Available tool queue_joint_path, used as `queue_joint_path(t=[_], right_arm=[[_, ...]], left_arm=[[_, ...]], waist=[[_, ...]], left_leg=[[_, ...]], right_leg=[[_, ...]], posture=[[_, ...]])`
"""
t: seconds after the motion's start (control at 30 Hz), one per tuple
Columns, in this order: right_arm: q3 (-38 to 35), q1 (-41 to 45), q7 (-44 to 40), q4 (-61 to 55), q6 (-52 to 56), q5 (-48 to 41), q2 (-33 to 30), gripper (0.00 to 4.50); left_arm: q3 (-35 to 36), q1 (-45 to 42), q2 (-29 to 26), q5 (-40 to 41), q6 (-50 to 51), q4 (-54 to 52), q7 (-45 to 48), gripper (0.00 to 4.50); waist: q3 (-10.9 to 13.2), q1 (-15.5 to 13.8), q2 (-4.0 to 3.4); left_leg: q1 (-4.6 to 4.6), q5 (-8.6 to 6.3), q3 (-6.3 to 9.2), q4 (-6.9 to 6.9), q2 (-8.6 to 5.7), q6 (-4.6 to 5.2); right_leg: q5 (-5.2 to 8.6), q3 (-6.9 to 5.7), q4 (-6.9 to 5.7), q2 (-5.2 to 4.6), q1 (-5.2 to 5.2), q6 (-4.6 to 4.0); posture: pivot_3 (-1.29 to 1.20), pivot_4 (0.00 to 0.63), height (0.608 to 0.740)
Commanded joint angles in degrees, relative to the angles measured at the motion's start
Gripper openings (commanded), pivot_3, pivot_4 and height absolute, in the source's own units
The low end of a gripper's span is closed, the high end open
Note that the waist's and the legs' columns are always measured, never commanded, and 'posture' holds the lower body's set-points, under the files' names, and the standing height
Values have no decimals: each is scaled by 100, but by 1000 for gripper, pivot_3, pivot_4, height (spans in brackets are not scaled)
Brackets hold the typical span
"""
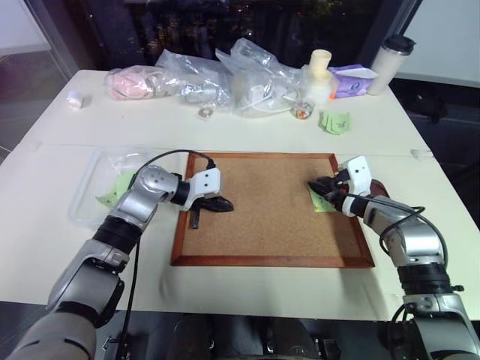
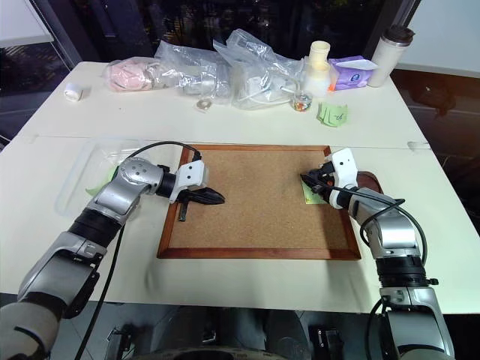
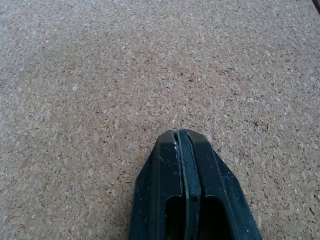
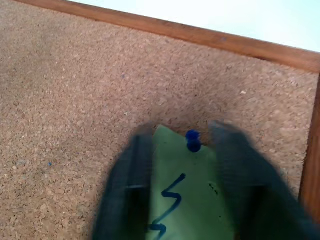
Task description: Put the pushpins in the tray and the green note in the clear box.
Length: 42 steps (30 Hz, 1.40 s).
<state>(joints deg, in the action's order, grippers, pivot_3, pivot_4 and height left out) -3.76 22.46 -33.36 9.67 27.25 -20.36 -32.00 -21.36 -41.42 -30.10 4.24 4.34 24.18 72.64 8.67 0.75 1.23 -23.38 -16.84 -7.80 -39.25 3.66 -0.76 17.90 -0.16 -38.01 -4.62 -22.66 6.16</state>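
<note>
Now, by item:

Right gripper (image 4: 180, 150): over the corkboard's (image 1: 262, 217) right edge, fingers (image 4: 235, 170) spread either side of a blue pushpin (image 4: 192, 140); blurred, likely mid-closing; not yet pinching the pin.

Pushpin: stuck through the top edge of the green note (image 4: 185, 200), fastening it to the cork; has to come out first so the slip can lift free. One pin seen; any second one not made out.

Green note: flat near the corkboard's right edge, blue squiggle showing, between the right fingers.

Tray (image 2: 369, 180): dark brown, on the table just off the corkboard's right edge, behind the right wrist; close, probably so a pulled pin travels little.

Left gripper (image 3: 181, 145): pressed together, holding nothing, tip resting low on bare cork near the corkboard's left edge; seemingly parked or steadying the board.

Clear box (image 1: 86, 187): on the table past the corkboard's left edge, a greenish slip (image 1: 116, 187) already lying in it.

Clutter: bags (image 1: 225, 79), tumbler (image 1: 390, 64), loose green slips (image 1: 335, 121) along the table's far edge, well apart from the work.
</note>
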Motion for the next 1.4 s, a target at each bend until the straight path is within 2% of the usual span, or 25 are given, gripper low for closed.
queue_joint_path(t=[0.03,0.47,0.93,1.23,1.4], right_arm=[[-186,75,-11,-45,-86,8,44,31],[-722,-98,348,-507,-255,-156,324,31],[-966,-343,695,-928,-223,-144,497,31],[-1842,-968,1121,-1320,-68,-211,135,31],[-1947,-1369,1093,-1301,7,-159,60,31]], left_arm=[[-4,149,-101,-310,162,139,-201,0],[-283,237,-252,-703,29,118,-165,0],[-270,281,-173,-706,98,149,-230,0],[-231,261,-195,-689,89,134,-266,0],[-232,207,-136,-688,63,211,-292,0]], waist=[[0,1,0],[-2,-1,-4],[-34,22,-49],[-38,14,-53],[-43,24,-58]], left_leg=[[0,0,1,0,0,0],[0,0,0,0,0,-1],[11,0,2,1,1,-1],[11,0,3,2,0,0],[19,0,5,3,0,0]], right_leg=[[0,0,0,0,0,0],[0,0,-1,0,0,0],[0,1,-1,2,10,0],[0,1,1,1,11,0],[0,3,1,2,18,0]], posture=[[0,150,735],[0,150,735],[0,150,735],[0,150,735],[0,150,735]])
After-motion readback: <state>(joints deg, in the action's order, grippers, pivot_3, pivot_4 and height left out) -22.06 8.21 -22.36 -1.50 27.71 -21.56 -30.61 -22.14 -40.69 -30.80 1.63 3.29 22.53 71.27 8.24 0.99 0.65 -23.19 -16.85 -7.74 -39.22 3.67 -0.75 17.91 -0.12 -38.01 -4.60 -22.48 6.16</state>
